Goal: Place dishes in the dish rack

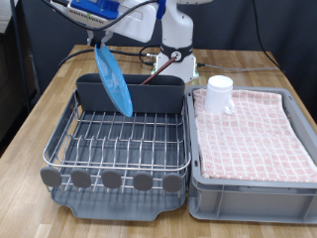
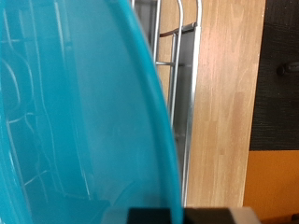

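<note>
My gripper (image 1: 97, 40) is at the exterior view's top left, shut on the top rim of the light-blue plate (image 1: 115, 81). The plate hangs on edge, tilted, with its lower rim just over the wire grid of the dish rack (image 1: 119, 149), in front of the grey cutlery caddy (image 1: 149, 95). In the wrist view the plate (image 2: 75, 112) fills most of the picture, with rack wires (image 2: 182, 93) beside it. The white mug (image 1: 220, 93) stands on the pink checked cloth. The reddish-brown wooden spoon (image 1: 158, 67) sticks up at the caddy.
The grey bin (image 1: 253, 188) lined with pink checked cloth stands to the exterior view's right of the rack. Round grey tabs (image 1: 112, 179) line the rack's near edge. The wooden table (image 2: 224, 93) lies beneath. The robot's base (image 1: 176, 40) stands behind the caddy.
</note>
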Robot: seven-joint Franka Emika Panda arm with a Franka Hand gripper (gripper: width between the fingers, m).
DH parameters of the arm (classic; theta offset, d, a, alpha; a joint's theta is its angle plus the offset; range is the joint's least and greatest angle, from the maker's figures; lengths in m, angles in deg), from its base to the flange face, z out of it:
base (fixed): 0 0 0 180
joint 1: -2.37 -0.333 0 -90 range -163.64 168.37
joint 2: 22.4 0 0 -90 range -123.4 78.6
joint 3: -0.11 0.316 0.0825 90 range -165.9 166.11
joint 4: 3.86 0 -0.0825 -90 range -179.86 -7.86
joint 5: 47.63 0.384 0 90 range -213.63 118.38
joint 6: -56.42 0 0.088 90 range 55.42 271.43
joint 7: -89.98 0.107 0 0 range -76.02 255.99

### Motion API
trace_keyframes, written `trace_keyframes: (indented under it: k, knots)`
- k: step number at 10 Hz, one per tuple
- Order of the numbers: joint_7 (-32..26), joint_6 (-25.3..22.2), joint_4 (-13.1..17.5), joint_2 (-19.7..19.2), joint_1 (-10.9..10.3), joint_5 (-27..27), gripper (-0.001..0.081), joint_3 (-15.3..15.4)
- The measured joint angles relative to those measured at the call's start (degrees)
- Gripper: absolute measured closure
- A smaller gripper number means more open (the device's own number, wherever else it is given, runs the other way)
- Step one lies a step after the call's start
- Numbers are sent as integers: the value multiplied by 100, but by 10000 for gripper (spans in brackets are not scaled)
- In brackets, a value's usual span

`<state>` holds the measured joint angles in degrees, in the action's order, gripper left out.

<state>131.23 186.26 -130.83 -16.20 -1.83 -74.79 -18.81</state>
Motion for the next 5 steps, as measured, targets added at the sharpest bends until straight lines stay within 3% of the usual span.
trace_keyframes:
  k: [5]
  knots:
    - [40, -46, 191, -309, 11, -210, 788, -11]
